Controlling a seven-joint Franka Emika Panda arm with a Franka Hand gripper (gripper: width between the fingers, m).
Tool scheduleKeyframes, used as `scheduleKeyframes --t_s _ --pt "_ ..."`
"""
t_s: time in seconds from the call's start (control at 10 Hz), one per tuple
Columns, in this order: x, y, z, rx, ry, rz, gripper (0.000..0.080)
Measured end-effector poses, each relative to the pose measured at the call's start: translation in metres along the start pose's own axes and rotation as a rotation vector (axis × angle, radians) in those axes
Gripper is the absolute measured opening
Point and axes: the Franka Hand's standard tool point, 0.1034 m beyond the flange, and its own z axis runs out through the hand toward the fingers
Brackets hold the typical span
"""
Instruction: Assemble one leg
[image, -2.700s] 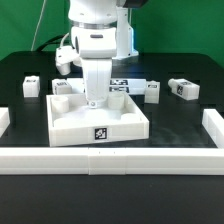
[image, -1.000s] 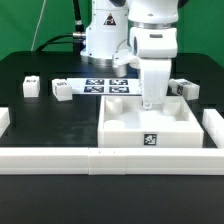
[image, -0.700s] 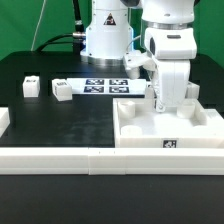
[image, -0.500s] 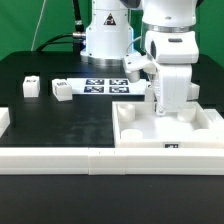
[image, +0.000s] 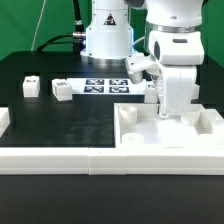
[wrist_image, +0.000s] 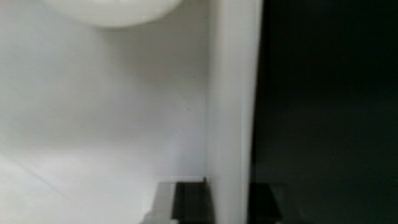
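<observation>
Currently see the hand (image: 168, 112) pointing straight down at the exterior view's right, planted on the far wall of the square panel (image: 170, 142). Read it as narrow, pinching that thin wall. In the wrist view, spot the white wall (wrist_image: 231, 100) running between dark fingers (wrist_image: 185, 206), with panel floor and a round corner hole (wrist_image: 116, 10) on one side and black table (wrist_image: 329, 100) on the other. Find the panel flat on the table at the exterior view's right end, its near side right against the long front rail (image: 70, 160). Note a short rail stub (image: 5, 118) at the exterior view's left edge, well apart from the panel. Locate one leg (image: 30, 87) far back at the exterior view's left, resting on the table, untouched. Place the second leg (image: 62, 90) just beside it, toward the exterior view's right. Make out dark tag marks on both. Put both well apart from hand and panel. See the marker board (image: 105, 86) lying flat between the second leg and the arm, in front of the white robot base (image: 105, 40). Catch a small white bit behind the hand, mostly hidden; cannot tell what.
</observation>
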Motion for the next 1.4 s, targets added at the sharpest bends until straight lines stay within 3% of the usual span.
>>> scheduleKeyframes --t_s 0.1,0.3,0.4,0.5,0.6,1.1,1.2,1.4 --pt "0.000 0.000 0.000 0.000 0.000 0.000 0.0150" --pt "0.000 0.000 0.000 0.000 0.000 0.000 0.0437" --pt "0.000 0.000 0.000 0.000 0.000 0.000 0.0437" --pt "0.000 0.000 0.000 0.000 0.000 0.000 0.0590" --pt "0.000 0.000 0.000 0.000 0.000 0.000 0.0637" --pt "0.000 0.000 0.000 0.000 0.000 0.001 0.0649" --pt "0.000 -0.004 -0.009 -0.008 -0.005 0.040 0.0649" --pt "0.005 -0.027 -0.029 -0.019 -0.019 0.124 0.0649"
